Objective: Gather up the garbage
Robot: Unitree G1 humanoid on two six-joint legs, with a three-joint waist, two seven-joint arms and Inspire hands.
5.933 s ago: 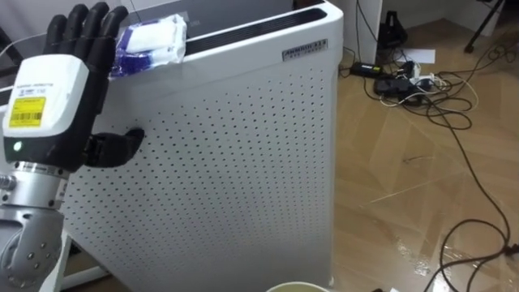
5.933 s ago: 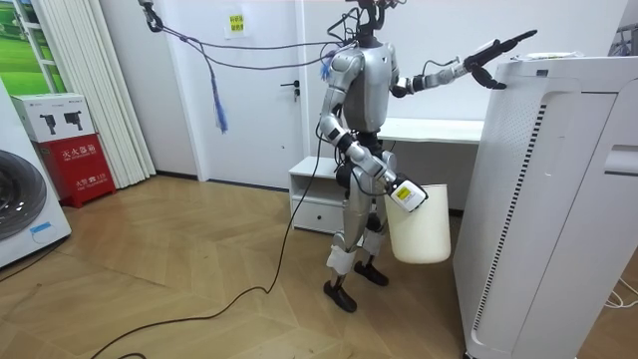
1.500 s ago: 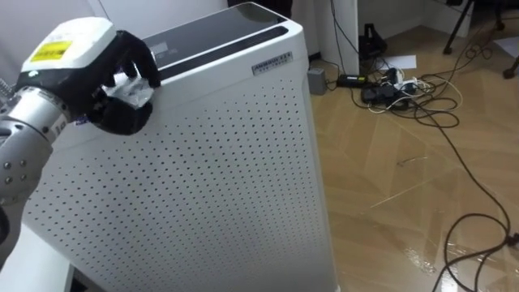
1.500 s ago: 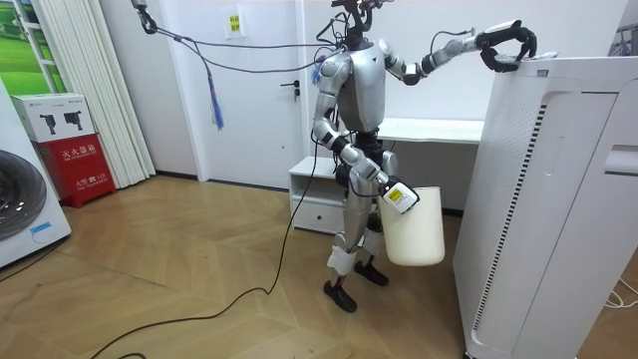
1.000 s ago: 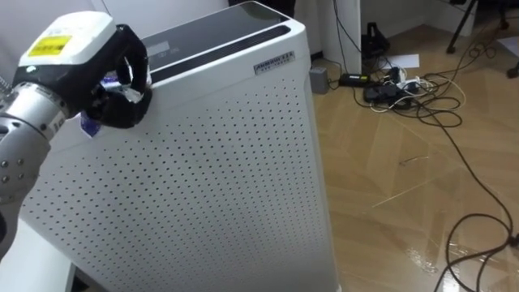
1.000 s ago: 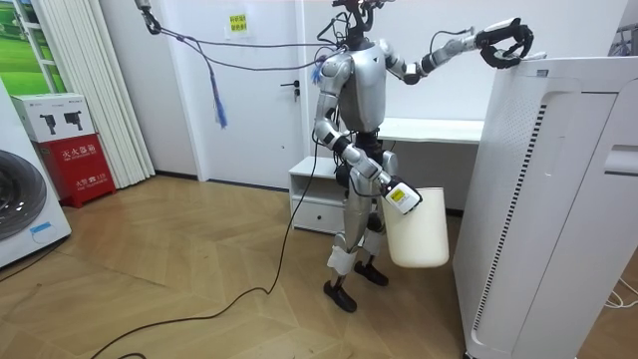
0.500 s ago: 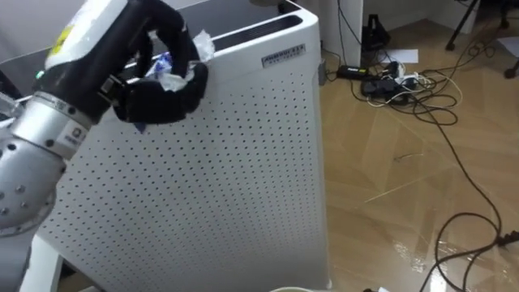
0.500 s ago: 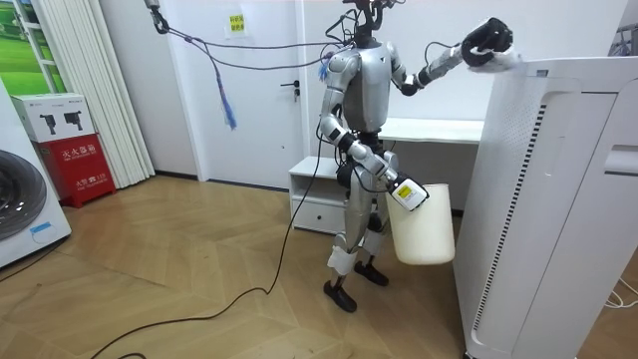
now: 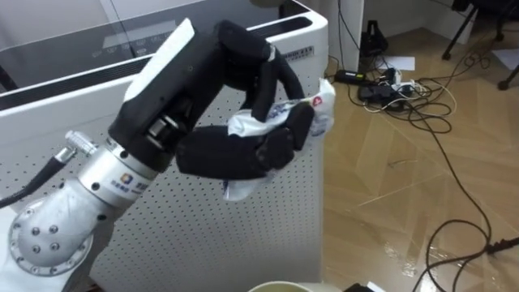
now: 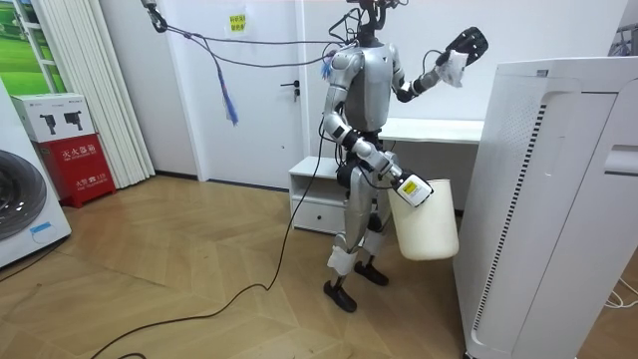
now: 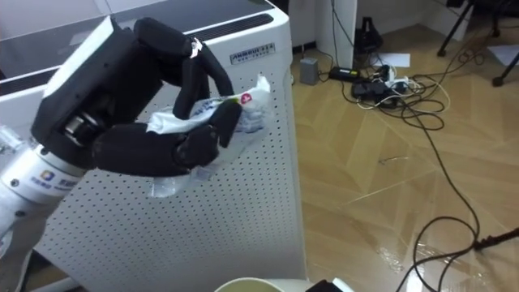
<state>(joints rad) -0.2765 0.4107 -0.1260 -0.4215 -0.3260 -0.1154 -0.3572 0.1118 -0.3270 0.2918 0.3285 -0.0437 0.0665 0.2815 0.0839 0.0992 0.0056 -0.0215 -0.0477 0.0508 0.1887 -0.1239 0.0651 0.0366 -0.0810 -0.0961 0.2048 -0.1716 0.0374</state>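
Note:
My left hand (image 9: 212,153) is raised in front of me, fingers and thumb curled round a crumpled white plastic wrapper (image 9: 318,111) with blue print and a red spot. In the right eye view the same hand (image 11: 122,91) grips the wrapper (image 11: 220,110) beside the top front corner of the tall white perforated unit (image 9: 203,235). The room view has that hand (image 10: 467,42) lifted at shoulder height, off the unit (image 10: 558,199), the wrapper (image 10: 454,63) hanging from it. My right hand (image 10: 410,190) is at the rim of a white bucket (image 10: 424,227) at hip height; its rim (image 9: 280,285) peeks in at the bottom.
Tangled cables and a power strip (image 9: 389,85) lie on the wooden floor at the right. I stand between a white desk (image 10: 439,130) behind me and the tall unit. A washing machine (image 10: 20,204) and a red box (image 10: 75,165) stand at the room view's left.
My left hand, shut on the wrapper, has lifted it off the top of the white unit and drawn it back toward my body. The bucket stayed at my hip.

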